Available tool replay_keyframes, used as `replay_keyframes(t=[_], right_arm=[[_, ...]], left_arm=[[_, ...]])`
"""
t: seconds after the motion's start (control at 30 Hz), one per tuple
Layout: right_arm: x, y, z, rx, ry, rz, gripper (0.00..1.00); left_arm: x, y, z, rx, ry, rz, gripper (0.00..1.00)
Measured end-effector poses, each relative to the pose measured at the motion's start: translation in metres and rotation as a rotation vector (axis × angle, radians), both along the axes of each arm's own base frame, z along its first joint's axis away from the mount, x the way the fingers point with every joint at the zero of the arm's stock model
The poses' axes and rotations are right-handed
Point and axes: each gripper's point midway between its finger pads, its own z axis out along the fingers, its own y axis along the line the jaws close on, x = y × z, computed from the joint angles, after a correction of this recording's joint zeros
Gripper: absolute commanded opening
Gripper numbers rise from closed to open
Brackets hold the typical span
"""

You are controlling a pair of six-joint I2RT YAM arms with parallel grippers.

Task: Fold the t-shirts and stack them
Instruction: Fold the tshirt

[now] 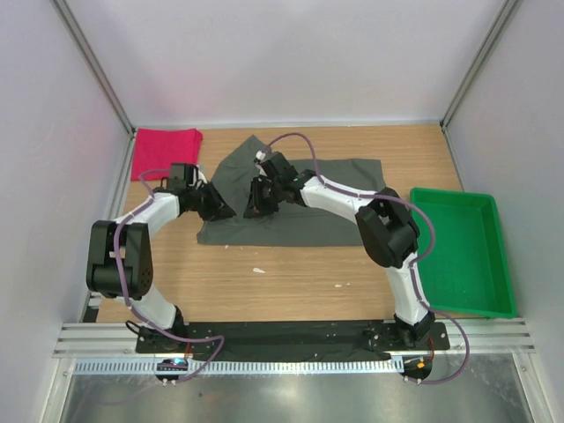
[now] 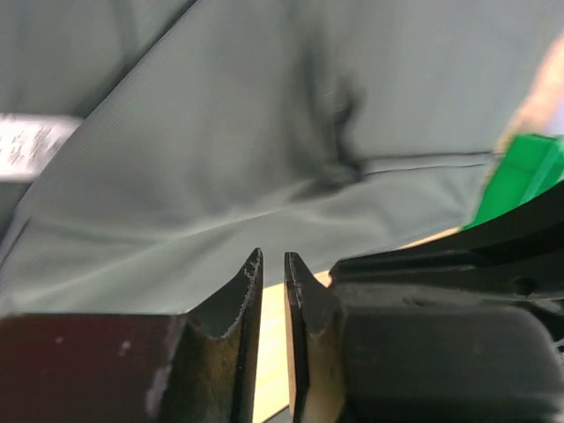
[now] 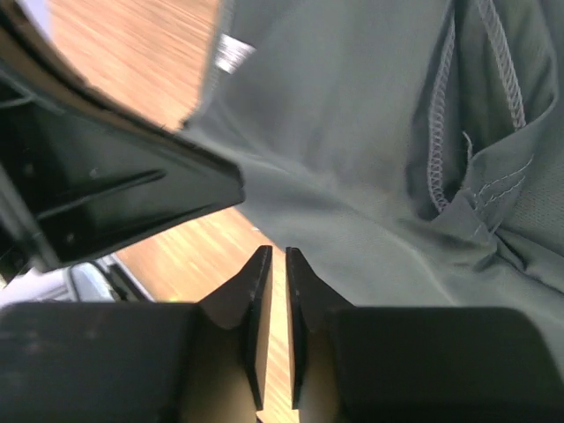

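- The dark grey-olive t-shirt [image 1: 339, 189] lies spread across the middle of the table [image 1: 291, 282], its left end rumpled beneath both grippers.
- The left gripper [image 2: 273, 264] has its jaws drawn almost together. Bare wood shows through the slit, and cloth lies just past the tips.
- The right gripper [image 3: 273, 257] is likewise nearly closed and grips nothing.
- The pinkish-red t-shirt [image 1: 166, 152] sits folded at the far-left corner.

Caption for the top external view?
Left gripper and right gripper hover empty over the grey t-shirt; red t-shirt back-left, green tray right.
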Motion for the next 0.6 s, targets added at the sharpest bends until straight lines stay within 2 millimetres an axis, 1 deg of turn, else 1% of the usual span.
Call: replay_keyframes(t=[0.1,0.13,0.23,0.3,0.4,0.5,0.6], right_arm=[[-0.005,0.002,-0.027,-0.042,0.043,0.016,0.11],[-0.006,0.0,-0.037,-0.058,0.059,0.015,0.1],[-0.006,-0.006,-0.056,-0.1,0.091,0.007,0.09],[-0.002,-0.009,-0.061,-0.112,0.093,-0.001,0.09],[0.005,-0.014,-0.062,-0.12,0.088,-0.014,0.09],[0.015,-0.021,-0.06,-0.124,0.075,-0.034,0.09],[0.028,-0.033,-0.062,-0.127,0.073,-0.063,0.09]], left_arm=[[-0.011,0.003,-0.021,0.019,0.067,0.009,0.1],[-0.012,0.004,-0.025,0.023,0.078,0.011,0.1],[-0.013,0.007,-0.033,0.043,0.095,0.023,0.09],[-0.017,0.011,-0.039,0.056,0.108,0.033,0.09],[-0.025,0.017,-0.051,0.075,0.14,0.05,0.08],[-0.031,0.022,-0.06,0.091,0.167,0.063,0.07],[-0.033,0.025,-0.065,0.103,0.18,0.07,0.06]])
